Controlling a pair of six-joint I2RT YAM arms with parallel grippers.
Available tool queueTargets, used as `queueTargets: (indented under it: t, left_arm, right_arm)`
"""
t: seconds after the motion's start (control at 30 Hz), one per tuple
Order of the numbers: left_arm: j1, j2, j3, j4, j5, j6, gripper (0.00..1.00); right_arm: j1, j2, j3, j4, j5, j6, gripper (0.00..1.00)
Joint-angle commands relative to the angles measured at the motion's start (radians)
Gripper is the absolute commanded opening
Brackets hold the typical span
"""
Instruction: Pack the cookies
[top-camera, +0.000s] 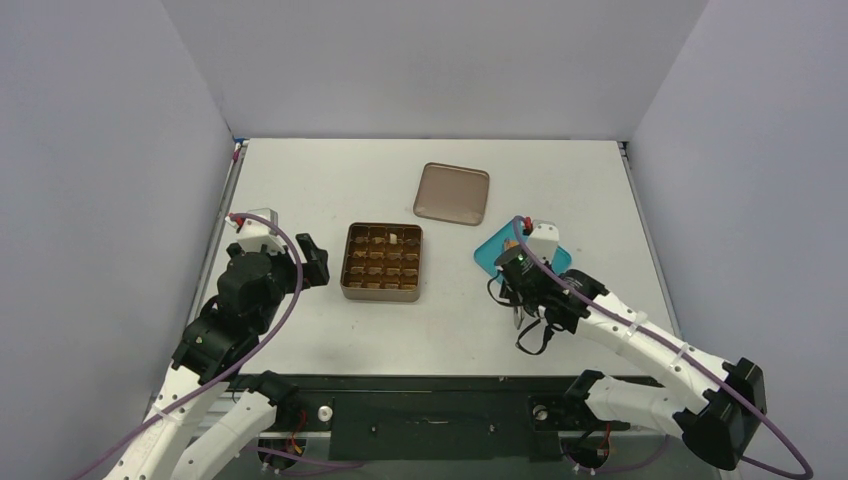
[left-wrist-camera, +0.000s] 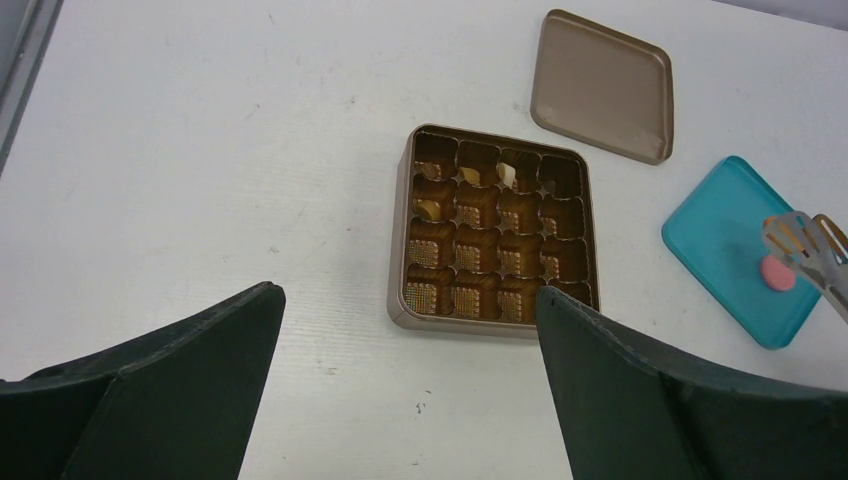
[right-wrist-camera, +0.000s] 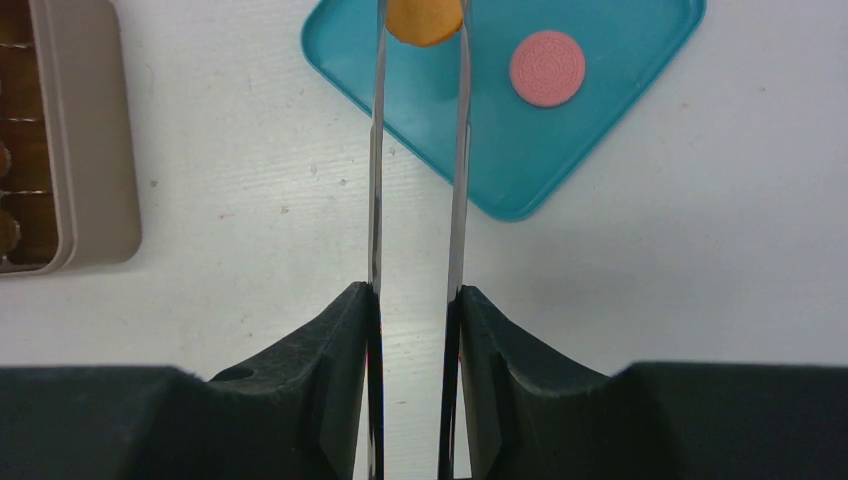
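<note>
Tracking R arm: right end effector (right-wrist-camera: 415, 300) is pressed onto a pair of thin metal tongs (right-wrist-camera: 372, 170). The blades run straight out ahead of it, over the near corner of the teal plate (right-wrist-camera: 530, 150).

Key relation: orange cookie (right-wrist-camera: 424, 22) sits dead ahead at the blade tips, one blade on each side and both overlapping its edges. Reads as a pinch. Can't tell if it's off the plate yet, as the top of the wrist view crops it.

Pink cookie (right-wrist-camera: 547, 67) lies flat on the plate, just R of the tips and apart from the blades.

Both cookies are round discs, so no long axis to line up. Orange is smooth; pink has fine ringed ridges on its face.

Tin (left-wrist-camera: 400, 240) sits open on the bench (top-camera: 330, 180), to the L of the plate and near it, w/ bare bench between. Its lid (left-wrist-camera: 603, 85) lies apart, farther back. Gridded cells inside; a pale piece (left-wrist-camera: 507, 175) shows in a far-row cell. Other cell contents are too small to call.

Left end effector (left-wrist-camera: 405, 400) is spread wide, empty, and aimed at the tin from its L side.

R arm is the one at the plate. L arm is nearer the tin but well apart from any loose cookie.

Est. next move: carry orange leftward from the plate to a free cell. Risk is the disc slipping between the smooth blades.
</note>
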Motion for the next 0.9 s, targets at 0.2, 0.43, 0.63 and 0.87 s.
queueTargets:
  t: [0.2,0.43,0.63,0.87]
  left_arm:
    - [0.004,0.005,0.006,0.050,0.002,0.003,0.97]
    - [0.004,0.008,0.006,0.050,0.001,0.003,0.97]
    - [0.004,0.008,0.005,0.050,0.002,0.003,0.97]
    - [0.004,0.006,0.006,0.050,-0.001,0.003,0.97]
  right_arm:
    - [0.113,0.070,0.221,-0.048,0.020,-0.110,0.24]
    - [0.196,0.188,0.361,-0.051,-0.013,-0.166,0.25]
    - [0.243,0.306,0.460,-0.038,-0.072,-0.214,0.25]
    - [0.275,0.413,0.554,-0.015,-0.137,-0.253,0.25]
